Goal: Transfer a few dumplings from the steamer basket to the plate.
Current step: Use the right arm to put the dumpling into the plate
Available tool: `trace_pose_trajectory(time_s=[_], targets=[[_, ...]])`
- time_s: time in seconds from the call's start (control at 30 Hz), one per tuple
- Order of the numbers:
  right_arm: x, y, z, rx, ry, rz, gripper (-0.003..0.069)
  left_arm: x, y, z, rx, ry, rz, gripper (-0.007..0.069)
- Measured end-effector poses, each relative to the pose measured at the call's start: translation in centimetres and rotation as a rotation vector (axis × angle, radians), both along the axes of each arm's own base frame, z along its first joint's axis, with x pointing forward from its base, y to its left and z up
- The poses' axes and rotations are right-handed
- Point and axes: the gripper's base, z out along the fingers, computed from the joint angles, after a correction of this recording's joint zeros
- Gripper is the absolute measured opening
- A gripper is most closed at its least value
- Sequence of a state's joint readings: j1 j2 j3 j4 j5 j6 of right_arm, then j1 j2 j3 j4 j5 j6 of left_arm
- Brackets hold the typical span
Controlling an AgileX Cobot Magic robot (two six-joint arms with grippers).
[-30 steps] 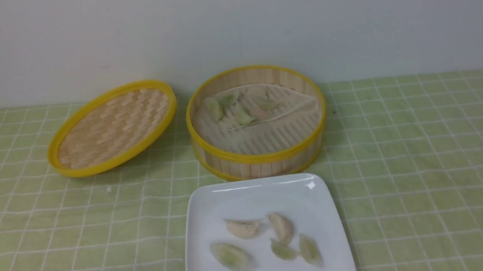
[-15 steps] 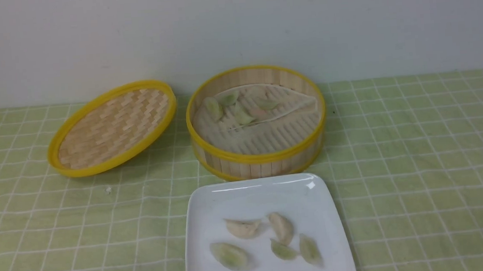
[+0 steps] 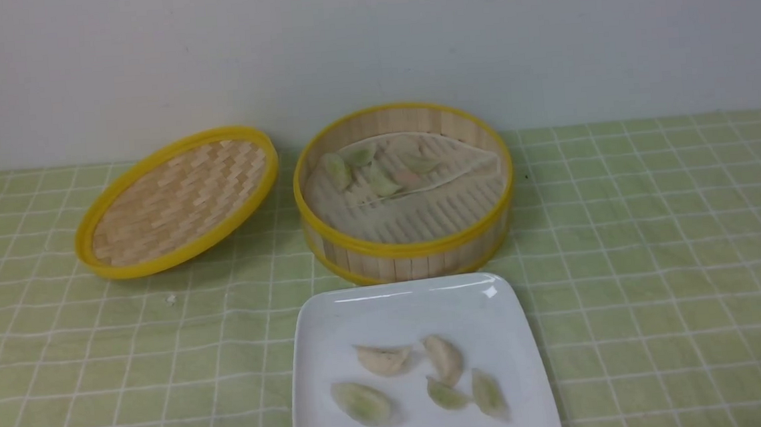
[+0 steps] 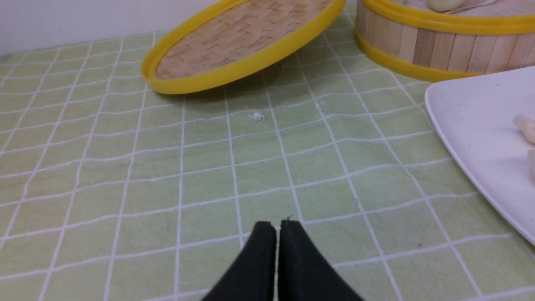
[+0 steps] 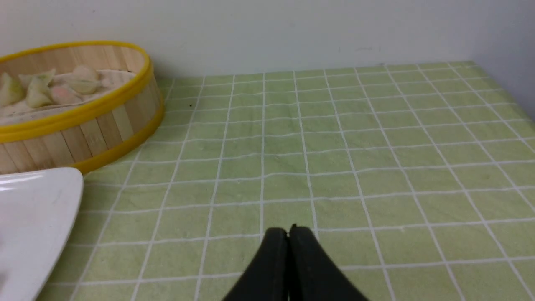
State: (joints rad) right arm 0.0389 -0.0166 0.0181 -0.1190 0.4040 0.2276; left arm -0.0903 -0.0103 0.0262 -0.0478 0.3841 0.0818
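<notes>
Two closed grippers frame a scene that reads, from left to right, as lid, basket and plate on a green checked tablecloth (image 3: 658, 254). Farthest left, the left gripper (image 4: 278, 228) hangs over bare cloth with its black jaws pressed together, holding nothing. Ahead of it the woven bamboo lid (image 3: 175, 201) with its yellow rim sits tilted, one edge raised off the cloth, and a small white crumb (image 3: 171, 299) lies on the cloth just in front of it. Next comes the steamer basket (image 3: 410, 248), upright beside the lid without touching it; a rumpled white liner (image 3: 457, 161) covers the back of its slatted floor, and a cluster of dumplings (image 3: 378, 173), mostly pale green with one pinkish, rests on that liner toward the back left. Just in front of the basket lies the white square plate (image 3: 400, 306), its far edge close to the basket wall. It carries two cream dumplings, three pale green ones, and two more cut off by the lower edge, one of them pinkish-orange. Farthest right, the right gripper (image 5: 288, 234) hovers over empty cloth, its jaws clenched on nothing, well apart from basket and plate.
</notes>
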Motion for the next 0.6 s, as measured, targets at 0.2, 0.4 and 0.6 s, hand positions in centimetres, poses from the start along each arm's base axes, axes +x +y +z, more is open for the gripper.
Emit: trace_pose_trajectory(time_s=[0.2, 0.4, 0.6], targets=[[0.0, 0.0, 0.0, 0.0, 0.0, 0.0, -0.0015, 0.0, 0.0, 0.0, 0.0, 0.0, 0.0, -0.0006], [0.0, 0.0, 0.0, 0.0, 0.0, 0.0, -0.0015, 0.0, 0.0, 0.0, 0.0, 0.0, 0.0, -0.0006], [0.0, 0.0, 0.0, -0.009, 0.0, 0.002, -0.0015, 0.0, 0.0, 0.0, 0.0, 0.0, 0.0, -0.0006]])
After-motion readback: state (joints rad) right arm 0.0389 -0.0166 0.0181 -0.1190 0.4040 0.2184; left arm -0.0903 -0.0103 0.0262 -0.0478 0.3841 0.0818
